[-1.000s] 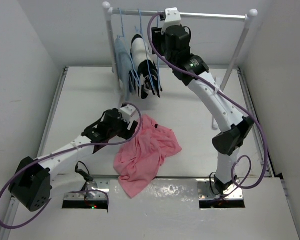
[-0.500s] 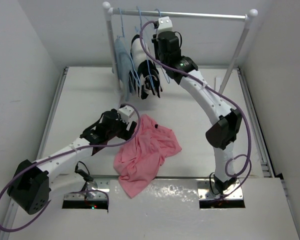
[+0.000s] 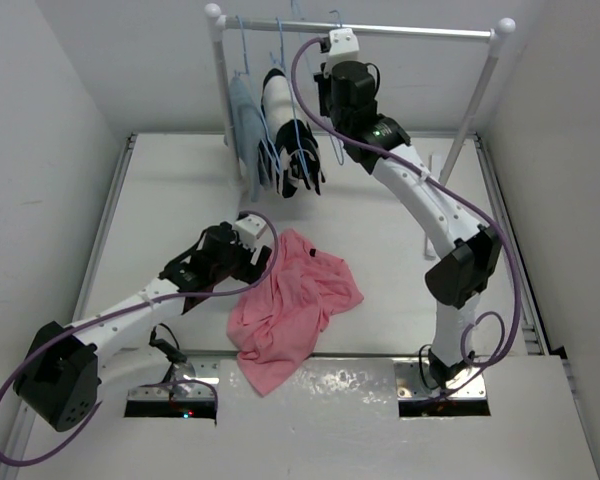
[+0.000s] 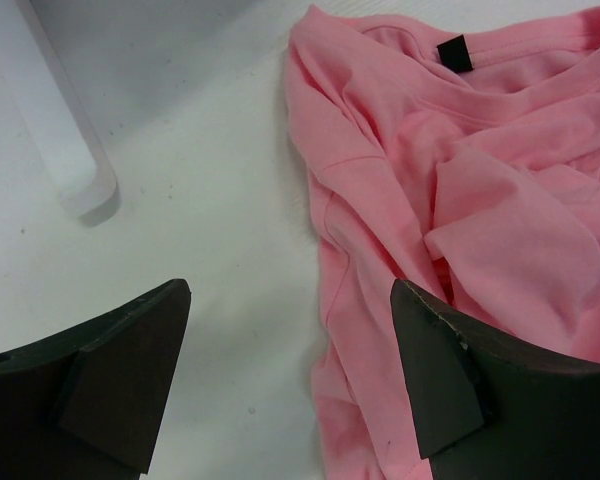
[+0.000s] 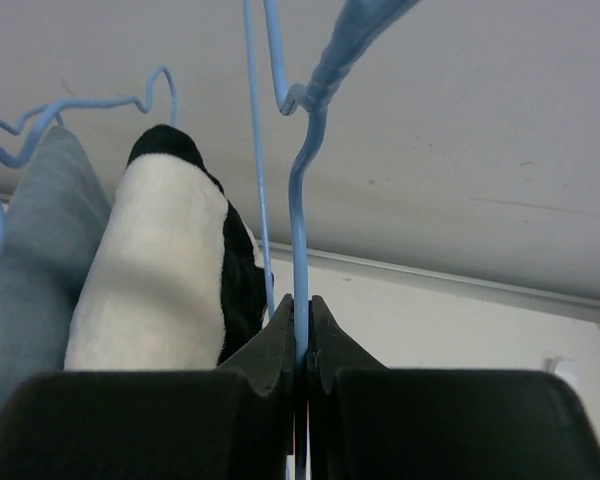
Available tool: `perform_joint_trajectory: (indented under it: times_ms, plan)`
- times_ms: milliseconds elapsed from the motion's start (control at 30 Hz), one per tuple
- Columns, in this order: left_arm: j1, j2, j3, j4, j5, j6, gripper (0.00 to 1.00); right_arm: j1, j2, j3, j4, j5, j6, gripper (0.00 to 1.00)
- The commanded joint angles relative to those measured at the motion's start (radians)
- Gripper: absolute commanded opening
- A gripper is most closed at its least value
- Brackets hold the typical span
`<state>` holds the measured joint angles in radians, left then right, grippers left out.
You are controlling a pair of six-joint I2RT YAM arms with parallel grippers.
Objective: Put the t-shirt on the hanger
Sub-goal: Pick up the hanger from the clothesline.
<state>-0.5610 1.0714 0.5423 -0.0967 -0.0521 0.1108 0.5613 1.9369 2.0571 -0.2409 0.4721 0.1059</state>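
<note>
Right wrist shows the right pincer (image 5: 300, 312) clamping the hanger (image 5: 298, 220), its wire running upright; left pincer (image 4: 290, 330) gapes wide.

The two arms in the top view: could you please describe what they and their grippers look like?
Both the left arm and the right arm have white links with bulky black joint housings, and a purple cable loops loosely along each. The left gripper and the right gripper have dark, wedge-shaped fingers. No markings are legible.
</note>
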Motion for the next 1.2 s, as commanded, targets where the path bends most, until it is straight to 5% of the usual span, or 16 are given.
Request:
perform_joint_trajectory:
  times_ms: [0,200,767,900,1000,1067,1167]
  plan:
    - [0.012,-0.014,0.001,0.034,-0.003,-0.003,0.79,0.003,-0.078,0.006,0.071,0.032,-0.011,0.0]
    - [0.013,-0.004,0.005,0.04,0.005,0.003,0.79,0.003,-0.185,-0.106,0.167,-0.027,-0.078,0.0]
    - [0.012,0.048,0.005,0.058,0.047,0.098,0.78,0.003,-0.378,-0.409,0.04,-0.084,-0.095,0.0]
    - [0.013,0.076,0.047,0.023,0.138,0.133,0.72,0.002,-0.493,-0.534,-0.001,-0.089,-0.069,0.0]
    - [-0.022,0.128,0.114,-0.091,0.331,0.237,0.66,0.002,-0.576,-0.658,-0.003,-0.09,-0.025,0.0]
    - [-0.127,0.192,0.151,-0.153,0.278,0.285,0.67,0.002,-0.657,-0.727,0.006,-0.124,-0.008,0.0]
    - [-0.134,0.258,0.214,-0.141,0.187,0.222,0.75,0.002,-0.733,-0.77,-0.052,-0.106,0.006,0.0]
